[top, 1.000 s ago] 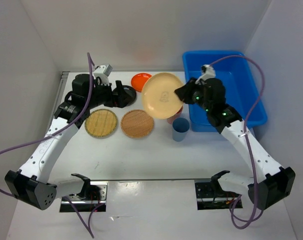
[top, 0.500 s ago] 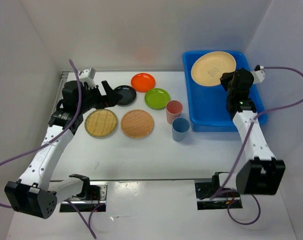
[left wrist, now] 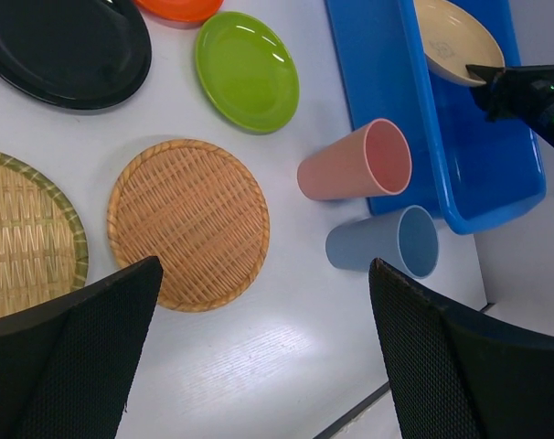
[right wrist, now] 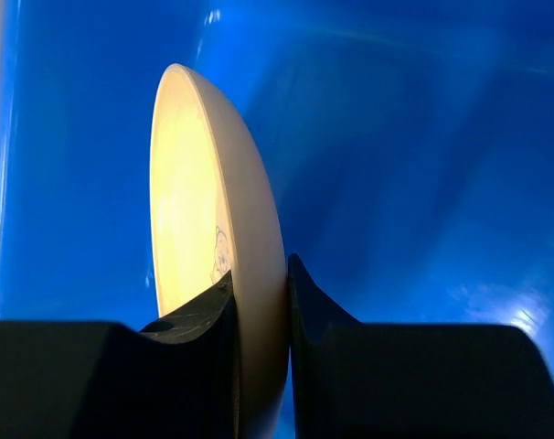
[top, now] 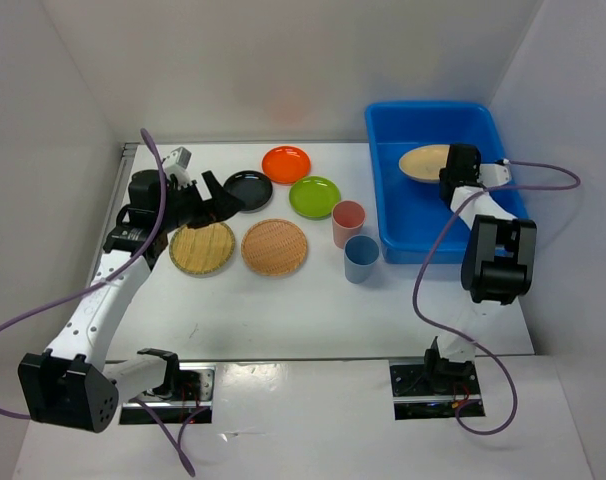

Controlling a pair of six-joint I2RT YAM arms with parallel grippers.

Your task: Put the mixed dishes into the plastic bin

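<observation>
Finds the tan plate (top: 426,163) low inside the blue plastic bin (top: 423,228), toward its far end, tilted. Had it a second ago tilted above the table (top: 283,310) by the salmon-pink cup (top: 349,222), and half a second ago high over the bin's far end. Grips its rim edge-on in the right gripper (right wrist: 259,274), jaws drawn in to the plate's thickness, one finger on each face. Cannot tell whether the plate touches the bin floor. Takes in, within the bin walls, that plate and the gripper on it. Leaves on the table, left of the bin, the pink cup and the blue cup (top: 362,258) upright and just beside each other. Sets farther left the lime green plate (top: 315,195), orange plate (top: 286,161) and black plate (top: 248,186). Puts nearer the left woven tray (top: 202,246) and right woven tray (top: 275,247) side by side. Holds the left gripper (top: 218,195) spread wide with nothing in it, between black plate and left tray, drawn back from over the black plate a second ago.
</observation>
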